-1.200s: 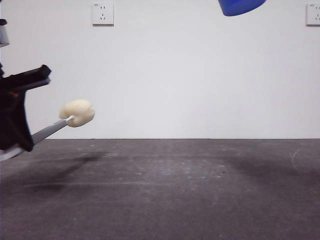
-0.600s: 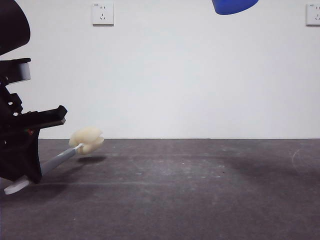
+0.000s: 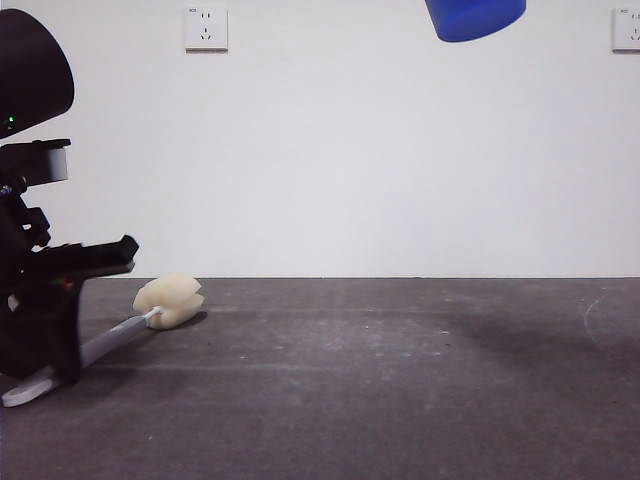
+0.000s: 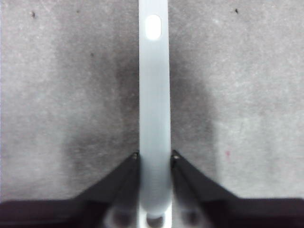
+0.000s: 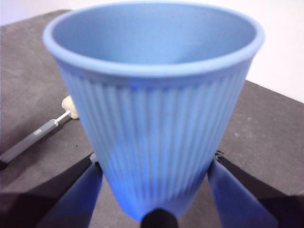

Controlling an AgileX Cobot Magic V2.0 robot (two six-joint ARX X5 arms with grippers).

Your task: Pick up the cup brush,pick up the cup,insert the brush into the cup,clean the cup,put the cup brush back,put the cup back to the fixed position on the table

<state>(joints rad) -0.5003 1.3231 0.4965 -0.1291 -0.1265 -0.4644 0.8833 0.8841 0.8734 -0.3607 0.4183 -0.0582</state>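
1. We open on the long grey-handled cup brush with its cream-yellow sponge head, low over the dark grey matt table. Its long axis runs aslant: the sponge end sits farther in along the table, the white looped end nearer the table's front edge.
2. From the front we see the sponge head down at the table surface, and the looped end looks to be resting there too; actual contact we cannot quite confirm.
3. The left gripper has the brush. In its wrist view, the pale handle runs straight out between the two black jaws, which are closed in tight, one against each side of the handle. A pale oval mark on the handle shows well beyond the jaw tips.
4. So the grip sits partway along the handle, with the looped end sticking out behind the jaws over the table.
5. The blue ribbed plastic cup is high above the table, only its lower part dipping in at the top of the front view.
6. The right gripper holds it: jaws spread about the cup's narrow base, pressing on both sides, smooth rim pointing away from the wrist.
7. Past the cup, the right wrist view catches the brush down on the table.
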